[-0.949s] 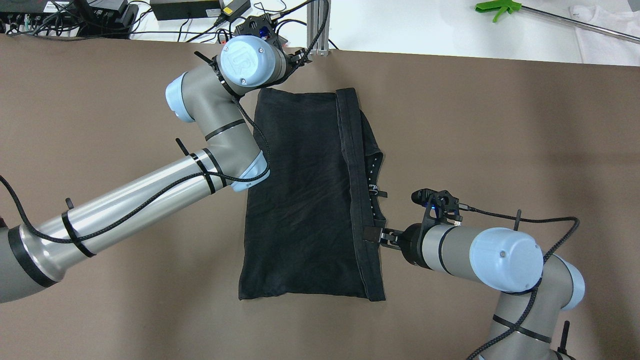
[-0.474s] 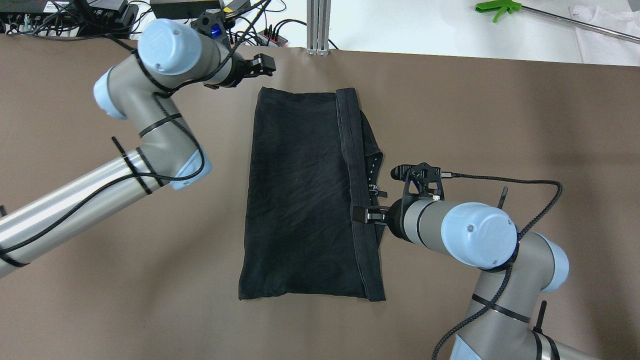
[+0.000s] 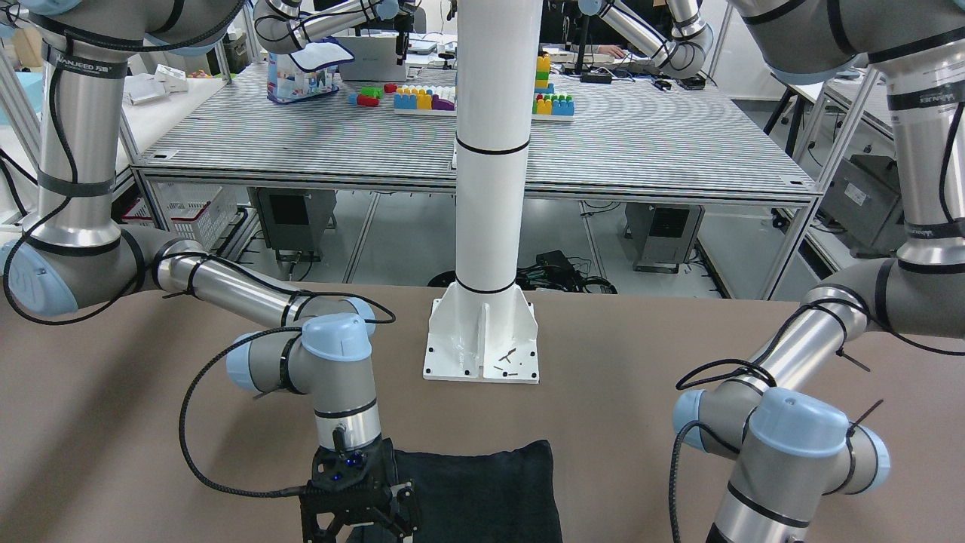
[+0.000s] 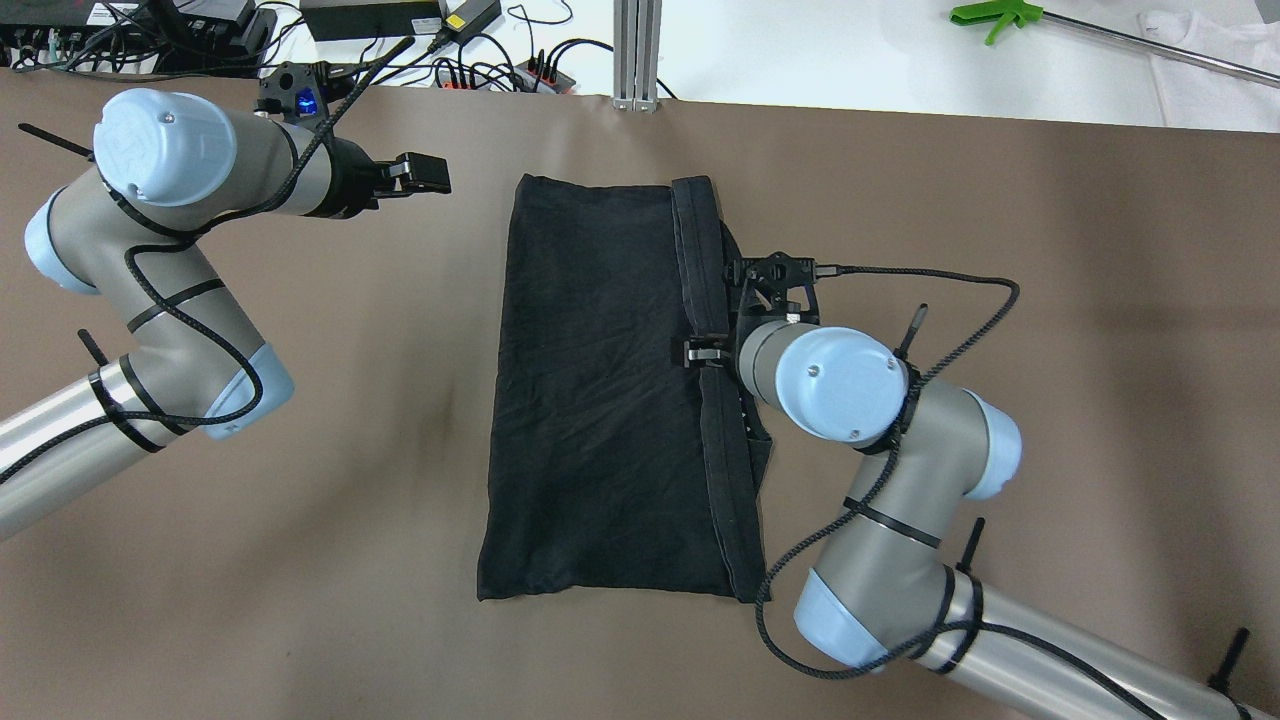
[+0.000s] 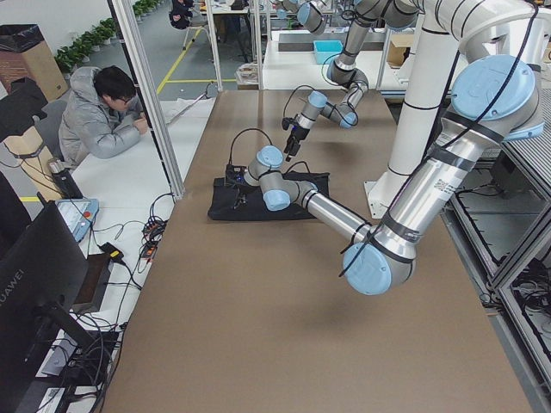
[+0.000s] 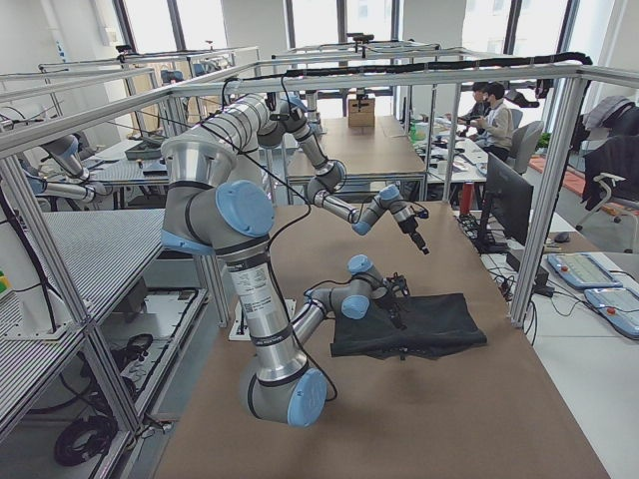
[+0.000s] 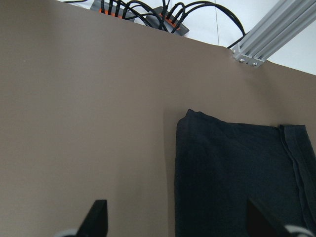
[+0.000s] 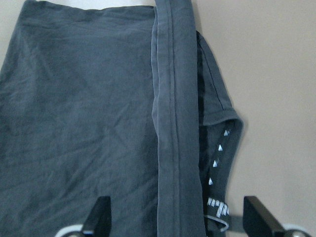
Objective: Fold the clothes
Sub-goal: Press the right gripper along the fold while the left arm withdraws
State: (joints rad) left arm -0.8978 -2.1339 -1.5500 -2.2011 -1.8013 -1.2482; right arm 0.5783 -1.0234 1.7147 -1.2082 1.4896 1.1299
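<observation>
A black garment (image 4: 600, 380) lies folded in a long rectangle on the brown table, with a thick hem band (image 4: 705, 260) along its right side. It also shows in the front view (image 3: 490, 490). My right gripper (image 4: 700, 352) is open and hovers over the hem band at mid length; the right wrist view shows the band (image 8: 175, 123) between its spread fingers (image 8: 101, 212). My left gripper (image 4: 425, 175) is open and empty over bare table, left of the garment's far left corner (image 7: 190, 116).
An aluminium post (image 4: 637, 60) and cables with power strips (image 4: 500, 75) sit at the table's far edge. The white mast base (image 3: 482, 339) stands behind the garment. An operator (image 5: 103, 112) sits beside the table's far side.
My left arm has swung left, away from the garment's far left corner. My right gripper has moved forward along the hem band, from its near part to its middle.
</observation>
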